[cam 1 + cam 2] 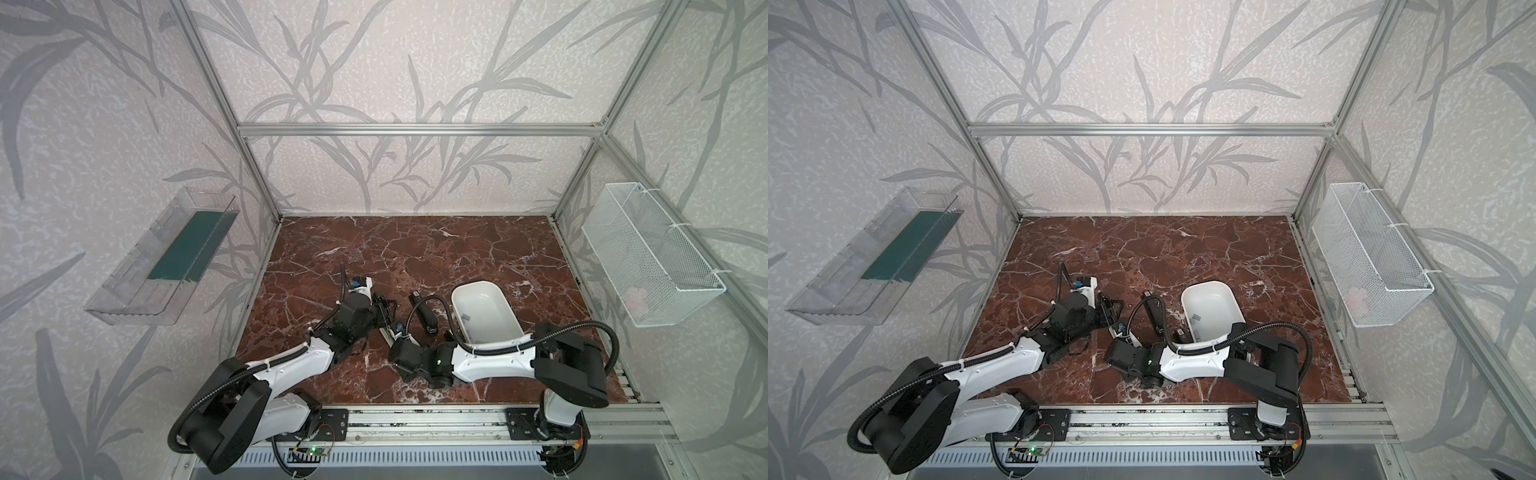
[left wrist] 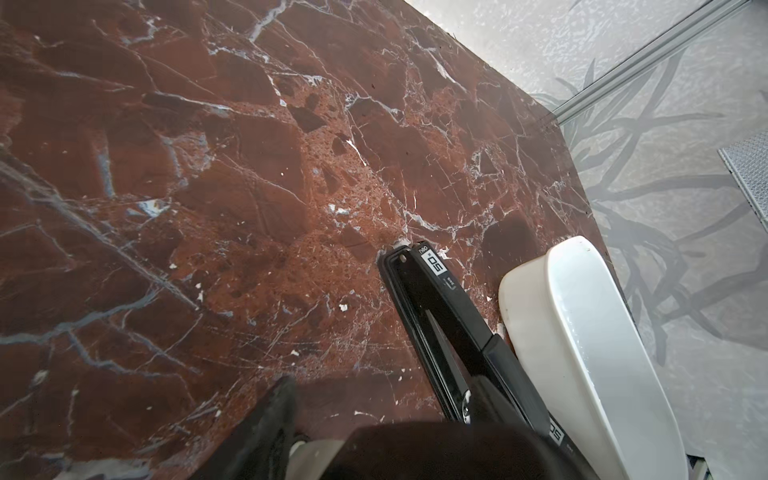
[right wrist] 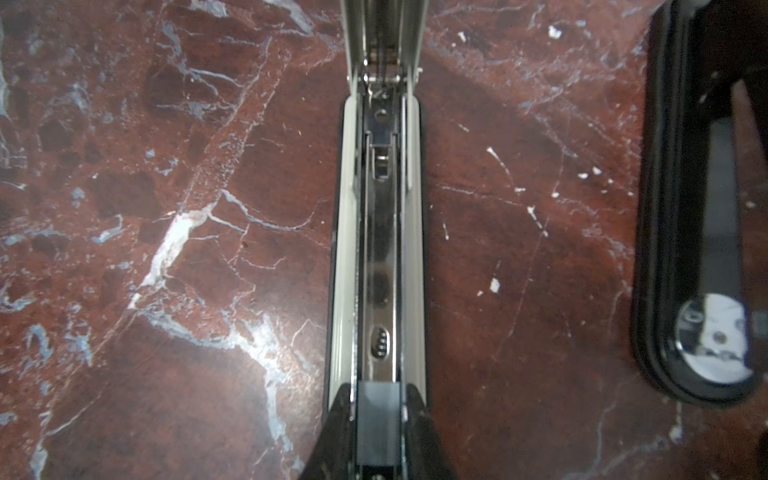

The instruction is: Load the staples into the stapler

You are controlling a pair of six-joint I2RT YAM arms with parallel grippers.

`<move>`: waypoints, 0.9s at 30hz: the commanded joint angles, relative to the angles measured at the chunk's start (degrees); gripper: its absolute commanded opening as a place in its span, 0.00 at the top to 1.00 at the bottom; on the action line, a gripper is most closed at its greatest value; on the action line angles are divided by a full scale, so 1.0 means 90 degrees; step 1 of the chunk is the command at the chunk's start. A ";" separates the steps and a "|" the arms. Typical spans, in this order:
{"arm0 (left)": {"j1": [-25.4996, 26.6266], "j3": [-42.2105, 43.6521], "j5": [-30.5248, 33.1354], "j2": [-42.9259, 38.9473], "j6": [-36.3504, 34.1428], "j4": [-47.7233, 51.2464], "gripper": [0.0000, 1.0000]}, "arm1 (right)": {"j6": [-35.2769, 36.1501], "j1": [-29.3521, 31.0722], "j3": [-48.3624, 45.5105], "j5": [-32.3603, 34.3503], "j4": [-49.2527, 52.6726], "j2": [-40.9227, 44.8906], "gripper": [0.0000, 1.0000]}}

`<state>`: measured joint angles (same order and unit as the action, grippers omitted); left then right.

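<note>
Across the red marble counter [image 1: 415,257], both top views show a white tub [image 1: 505,309] holding loose staples [image 1: 465,318], beside a black stapler [image 1: 424,313]. Only the right wrist view reveals the open channel of the pale stapler [image 3: 380,249], with the right pincer [image 3: 378,395] clamping a staple strip [image 3: 378,419] over it. Whether the left pincer [image 1: 384,311] grips anything cannot be told.

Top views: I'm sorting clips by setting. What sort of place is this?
Most likely a robot test cell dressed as a room: an aluminium frame holds wallpapered panels, two arms are bolted to a front rail, and a marble-look tabletop forms the work surface.
</note>
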<state>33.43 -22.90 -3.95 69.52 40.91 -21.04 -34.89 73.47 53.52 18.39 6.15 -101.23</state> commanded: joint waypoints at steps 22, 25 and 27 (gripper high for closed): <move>0.1379 0.0826 0.1395 0.0049 -0.1249 -0.1569 0.33 | 0.0340 0.0136 -0.0757 0.0192 -0.0794 0.0308 0.74; 0.1486 0.0874 0.1473 0.0070 -0.1319 -0.1697 0.33 | 0.0391 0.0129 -0.0885 0.0219 -0.0917 0.0340 0.63; 0.1567 0.0893 0.1521 0.0108 -0.1400 -0.1795 0.33 | 0.0391 0.0135 -0.0987 0.0247 -0.1050 0.0344 0.59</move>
<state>44.42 -16.32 13.15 69.23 31.05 -37.82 -32.99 74.89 45.87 20.49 -1.08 -97.67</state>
